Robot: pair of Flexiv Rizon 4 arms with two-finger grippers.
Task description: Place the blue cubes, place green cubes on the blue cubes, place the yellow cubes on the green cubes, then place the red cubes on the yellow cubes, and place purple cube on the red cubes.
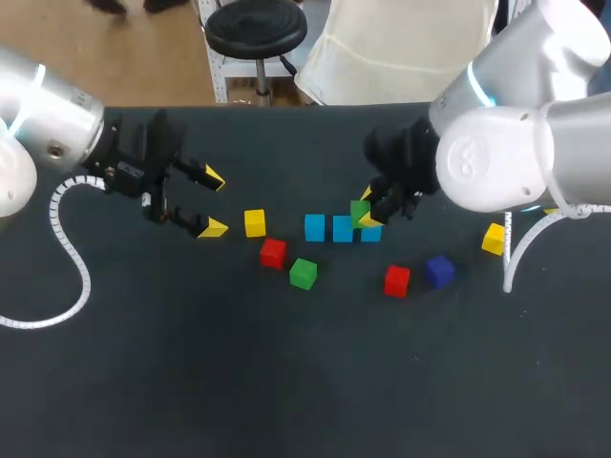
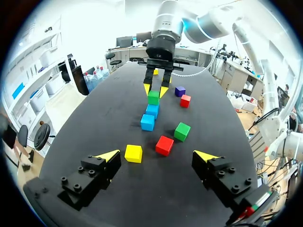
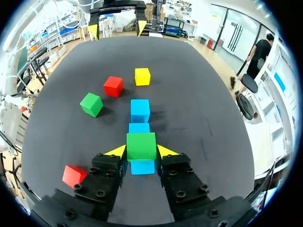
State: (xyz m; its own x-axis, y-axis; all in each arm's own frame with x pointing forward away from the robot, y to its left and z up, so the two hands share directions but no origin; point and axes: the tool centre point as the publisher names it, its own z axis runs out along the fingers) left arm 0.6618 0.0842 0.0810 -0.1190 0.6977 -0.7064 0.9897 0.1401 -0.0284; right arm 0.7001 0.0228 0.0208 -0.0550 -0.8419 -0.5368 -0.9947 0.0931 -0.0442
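Three blue cubes (image 1: 342,229) stand in a row at mid-table. My right gripper (image 1: 368,210) is shut on a green cube (image 3: 141,146), which it holds over the gap between the row's middle and right-end blue cubes. I cannot tell whether it touches them. My left gripper (image 1: 212,202) stands open and holds nothing, left of a yellow cube (image 1: 254,222). A red cube (image 1: 273,253) and a second green cube (image 1: 304,274) lie in front of the row. The left wrist view has the yellow cube (image 2: 133,153) and the red cube (image 2: 164,145) just ahead of the open gripper (image 2: 157,155).
Right of the row lie another red cube (image 1: 396,281), a purple cube (image 1: 439,271) and a second yellow cube (image 1: 493,239). A white cable (image 1: 67,258) trails from my left arm across the table's left side.
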